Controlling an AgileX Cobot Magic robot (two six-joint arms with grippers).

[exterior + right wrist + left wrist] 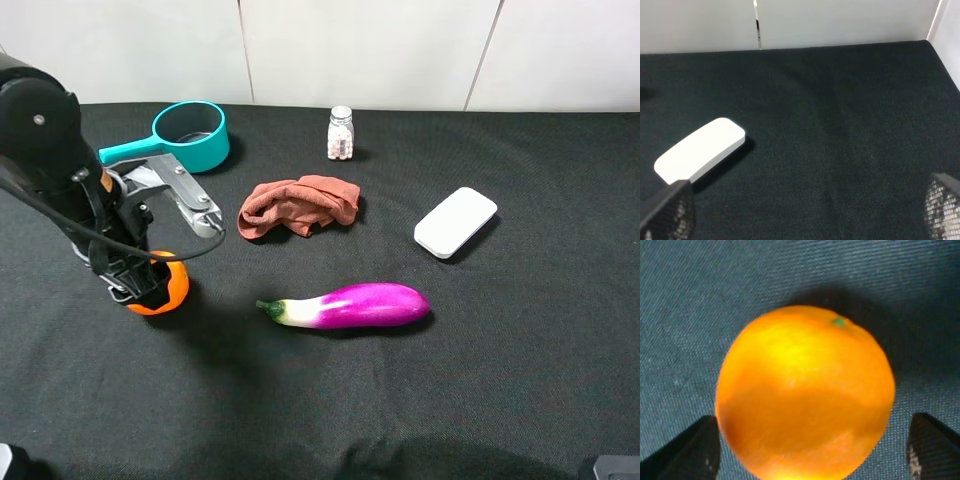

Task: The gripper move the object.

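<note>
The orange [168,288] lies on the black cloth table at the left. My left gripper [140,282] is lowered over it, jaws either side. In the left wrist view the orange [805,395] fills the space between the two dark fingertips [690,452]; one fingertip is at its skin and the other stands a little apart, so the left gripper [812,445] is open around it. My right gripper [810,200] is open and empty above bare table; only its tips show at the frame's corners.
A teal pot [195,135] stands behind the left arm. A brown cloth [300,205], a small pill bottle [341,133], a white flat box [456,221] and a purple eggplant [350,305] lie across the table. The box also shows in the right wrist view [700,152].
</note>
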